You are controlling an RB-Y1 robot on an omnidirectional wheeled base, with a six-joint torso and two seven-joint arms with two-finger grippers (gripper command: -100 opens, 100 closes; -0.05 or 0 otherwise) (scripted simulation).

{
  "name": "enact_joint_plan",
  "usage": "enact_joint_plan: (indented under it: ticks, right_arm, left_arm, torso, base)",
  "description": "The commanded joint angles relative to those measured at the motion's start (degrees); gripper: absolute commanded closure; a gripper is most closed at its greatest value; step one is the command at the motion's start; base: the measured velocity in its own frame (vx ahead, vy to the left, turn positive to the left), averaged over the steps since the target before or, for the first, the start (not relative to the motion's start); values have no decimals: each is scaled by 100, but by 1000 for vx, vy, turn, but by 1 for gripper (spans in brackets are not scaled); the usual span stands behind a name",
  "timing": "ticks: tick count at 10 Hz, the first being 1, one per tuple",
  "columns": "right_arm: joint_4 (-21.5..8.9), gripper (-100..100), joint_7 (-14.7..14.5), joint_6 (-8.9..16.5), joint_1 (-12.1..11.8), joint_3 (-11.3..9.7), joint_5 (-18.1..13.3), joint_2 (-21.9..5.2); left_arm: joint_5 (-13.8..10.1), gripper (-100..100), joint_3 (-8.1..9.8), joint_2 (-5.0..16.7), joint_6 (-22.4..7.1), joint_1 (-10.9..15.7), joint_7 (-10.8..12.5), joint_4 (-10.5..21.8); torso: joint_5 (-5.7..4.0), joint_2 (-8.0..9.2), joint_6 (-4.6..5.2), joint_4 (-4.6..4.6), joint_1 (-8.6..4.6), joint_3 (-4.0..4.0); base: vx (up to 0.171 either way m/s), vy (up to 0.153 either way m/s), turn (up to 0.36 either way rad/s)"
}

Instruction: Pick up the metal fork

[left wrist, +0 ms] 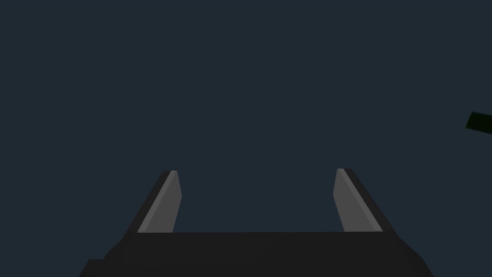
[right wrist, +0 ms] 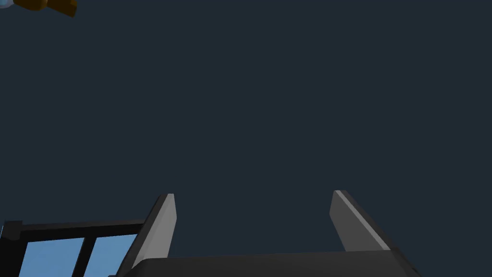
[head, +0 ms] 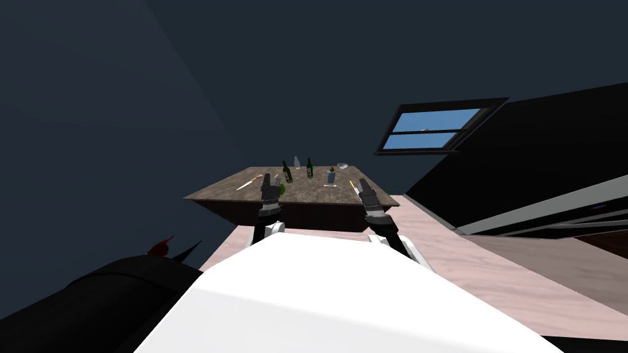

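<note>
The step in hand is the approach. Both arms are raised over the near edge of the brown surface (head: 214, 191), and nothing is held. The left gripper (head: 270, 178) (left wrist: 257, 172) has its fingers spread wide with nothing between them. The right gripper (head: 363, 183) (right wrist: 252, 193) is spread the same way and is also empty.

The fork lies somewhere on that surface, but from the head view I cannot tell which slim thing it is. A long pale utensil (head: 247, 182) lies flat at about 9 o'clock from the surface's middle and 10 o'clock of the left gripper. A short pale utensil (head: 330, 185) lies just at 6 o'clock of a small jar (head: 331, 176), between the two grippers. A yellow-handled utensil (head: 353, 184) lies toward the 3 o'clock edge, close to the right gripper. A dark green bottle (head: 286, 172) stands upright at 1 o'clock of the left gripper.

To do this well, I would first tip a wrist down so its camera looks at the surface and settles which piece has tines. Then use the nearer arm and come straight down with the fingers set across the handle, not along it. A thin flat piece probably needs the fingertips almost on the surface before closing. Keep the forearm clear of the bottle, which looks easy to topple.
</note>
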State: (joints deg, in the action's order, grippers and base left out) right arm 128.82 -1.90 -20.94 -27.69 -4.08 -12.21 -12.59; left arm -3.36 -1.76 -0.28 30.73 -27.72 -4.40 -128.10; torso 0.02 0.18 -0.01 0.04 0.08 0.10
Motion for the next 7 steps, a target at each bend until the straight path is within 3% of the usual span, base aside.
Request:
enact_joint_plan:
  ticks: [1,7]
  right_arm:
    - [-76,-100,-31,-28,7,-1,-95,-270]
    - [-517,-100,-190,-97,57,-36,-636,-1250]
  left_arm:
    - [0,0,0,0,0,0,0,0]
    - [0,0,0,0,0,0,0,0]
  torso:
    - [0,0,0,0,0,0]
    - [1,-4,0,-1,3,-2]
  base:
    - [-45,22,30]
    - [-40,36,54]
